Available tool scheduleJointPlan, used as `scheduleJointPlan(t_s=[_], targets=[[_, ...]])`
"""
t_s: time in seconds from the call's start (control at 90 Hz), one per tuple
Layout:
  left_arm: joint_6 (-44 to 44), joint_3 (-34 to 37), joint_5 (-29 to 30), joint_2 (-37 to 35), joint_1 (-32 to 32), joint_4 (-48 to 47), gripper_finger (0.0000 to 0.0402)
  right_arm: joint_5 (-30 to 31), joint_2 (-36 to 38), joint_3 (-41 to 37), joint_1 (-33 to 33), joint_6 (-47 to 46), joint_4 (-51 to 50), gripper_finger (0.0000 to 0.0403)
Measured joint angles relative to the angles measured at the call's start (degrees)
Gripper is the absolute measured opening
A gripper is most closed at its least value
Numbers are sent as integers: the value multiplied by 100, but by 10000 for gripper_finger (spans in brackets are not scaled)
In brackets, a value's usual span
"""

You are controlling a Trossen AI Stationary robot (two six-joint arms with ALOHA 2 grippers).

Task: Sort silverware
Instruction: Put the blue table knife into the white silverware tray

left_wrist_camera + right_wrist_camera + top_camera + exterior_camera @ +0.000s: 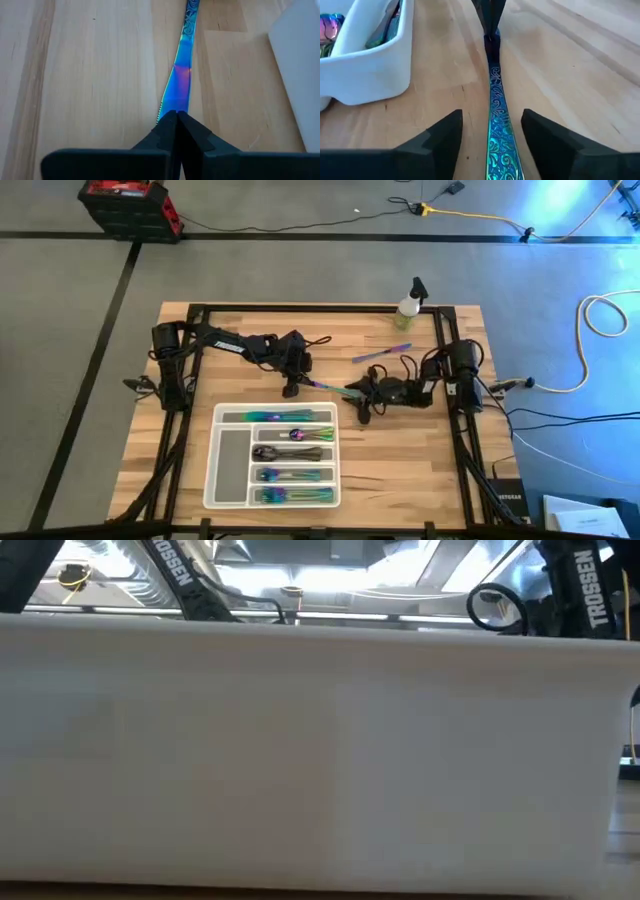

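The knife [180,80] pinched in the left gripper [176,120] is glossy iridescent metal with an embossed handle, lying on smooth matt wooden table [90,75] beside an opaque white plastic tray [375,65].

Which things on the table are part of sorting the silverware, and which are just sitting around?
Part of the job:
- iridescent knife, blade end pinched in the shut left gripper, handle between the open right gripper fingers
- sorted silverware in the white tray
- loose utensil near the table's far edge

Just lying about:
- spray bottle
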State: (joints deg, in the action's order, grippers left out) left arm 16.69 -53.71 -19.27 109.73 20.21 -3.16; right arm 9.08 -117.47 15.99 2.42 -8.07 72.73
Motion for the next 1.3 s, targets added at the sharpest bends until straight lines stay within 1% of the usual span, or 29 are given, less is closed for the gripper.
scheduleJointPlan(t_s=[0.089, 0.289, 0.367, 0.578, 0.622, 0.7, 0.789, 0.889, 1.044, 1.122, 1.3], targets=[[0, 0, 0, 0, 0, 0, 0, 40, -17, -4, 2, 45, 64, 179], [0, 0, 0, 0, 0, 0, 0, 194, -19, -2, 9, 152, 44, 114], [0, 0, 0, 0, 0, 0, 0, 213, -19, -2, 13, 179, 43, 95], [-19, 0, -12, 0, 0, 0, 0, 204, -19, -2, 15, 349, 52, 61], [-83, -8, -129, 1, 0, -2, 0, 195, -19, -4, 15, 374, 56, 54], [-149, -98, -514, -2, 11, -52, 0, 181, -19, -7, 17, 396, 67, 50], [-223, -219, -560, -107, -34, -147, 1, 118, -19, -9, 24, 401, 74, 50], [-203, -286, -646, -394, -113, -130, 3, 116, -19, -11, 24, 392, 97, 50], [-162, -339, -626, -1284, -228, 383, 3, 72, -29, -22, 28, 386, 205, 50], [-119, -330, -430, -1790, -347, 404, 3, 50, 3, -8, 31, 354, 207, 49], [75, -341, 139, -3205, -761, 339, 3, 42, 237, 38, 33, 234, 37, 49]])
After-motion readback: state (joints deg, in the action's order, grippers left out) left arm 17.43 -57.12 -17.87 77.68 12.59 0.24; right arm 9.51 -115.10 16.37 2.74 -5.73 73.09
